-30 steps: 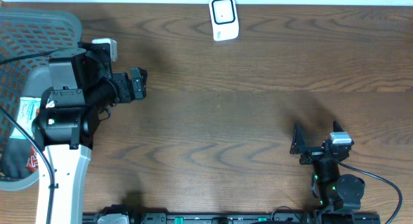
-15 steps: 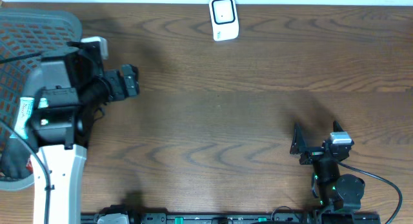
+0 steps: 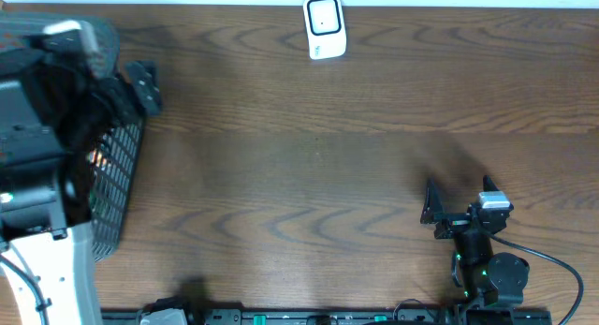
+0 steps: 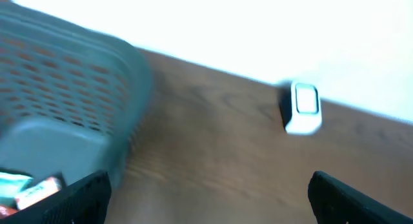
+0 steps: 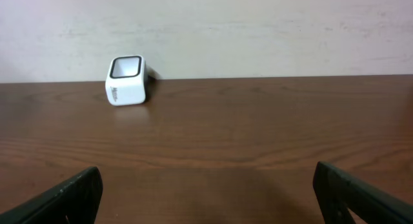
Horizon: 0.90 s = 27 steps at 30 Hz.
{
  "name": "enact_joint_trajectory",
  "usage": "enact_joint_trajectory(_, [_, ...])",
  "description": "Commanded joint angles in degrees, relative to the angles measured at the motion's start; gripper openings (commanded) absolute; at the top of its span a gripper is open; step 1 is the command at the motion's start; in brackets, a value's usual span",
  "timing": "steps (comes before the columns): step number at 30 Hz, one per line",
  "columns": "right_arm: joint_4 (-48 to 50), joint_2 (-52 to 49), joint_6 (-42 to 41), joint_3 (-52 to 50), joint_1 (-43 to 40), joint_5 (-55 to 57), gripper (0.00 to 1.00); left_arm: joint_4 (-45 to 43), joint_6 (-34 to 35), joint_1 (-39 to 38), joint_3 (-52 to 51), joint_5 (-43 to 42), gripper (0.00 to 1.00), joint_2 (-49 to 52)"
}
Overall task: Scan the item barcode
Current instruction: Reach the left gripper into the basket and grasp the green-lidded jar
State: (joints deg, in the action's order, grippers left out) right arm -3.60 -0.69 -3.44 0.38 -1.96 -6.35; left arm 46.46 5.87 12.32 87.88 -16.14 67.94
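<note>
The white barcode scanner (image 3: 325, 27) stands at the table's far edge, also visible as the scanner (image 4: 304, 108) and the scanner (image 5: 126, 81). A grey mesh basket (image 3: 117, 184) sits at the far left. In the blurred left wrist view a red-and-white packet (image 4: 37, 190) lies inside the basket (image 4: 71, 88). My left gripper (image 3: 142, 86) hovers by the basket's right rim, open and empty (image 4: 206, 204). My right gripper (image 3: 458, 199) rests at the near right, open and empty (image 5: 206, 198), facing the scanner from far off.
The left arm's white base and black body (image 3: 42, 175) cover most of the basket from above. A cable (image 3: 552, 264) loops off the right arm's base. Brown wooden tabletop (image 3: 309, 166) runs between the two arms; a pale wall backs the far edge.
The left arm has swung left and towards the far edge, carrying its open gripper from just right of the basket to its rim. The right arm has not moved.
</note>
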Motion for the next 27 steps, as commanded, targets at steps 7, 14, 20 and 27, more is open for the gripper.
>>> enact_joint_trajectory(7, [-0.2, 0.2, -0.6, -0.1, 0.6, 0.3, 0.99, 0.6, 10.3, 13.5, 11.4, 0.8, 0.98, 10.3])
enact_joint_trajectory(14, [-0.2, 0.2, -0.6, -0.1, 0.6, 0.3, 0.99, 6.6, 21.9, 22.2, 11.8, 0.9, 0.98, 20.2])
enact_joint_trajectory(20, [-0.2, 0.2, -0.6, -0.1, 0.6, 0.3, 0.99, 14.8, 24.6, 24.7, 11.8, 7.1, 0.98, 25.3])
enact_joint_trajectory(27, [-0.2, 0.2, -0.6, -0.1, 0.6, 0.3, 0.99, 21.2, 24.7, 24.6, 10.7, 6.3, 0.98, 26.5])
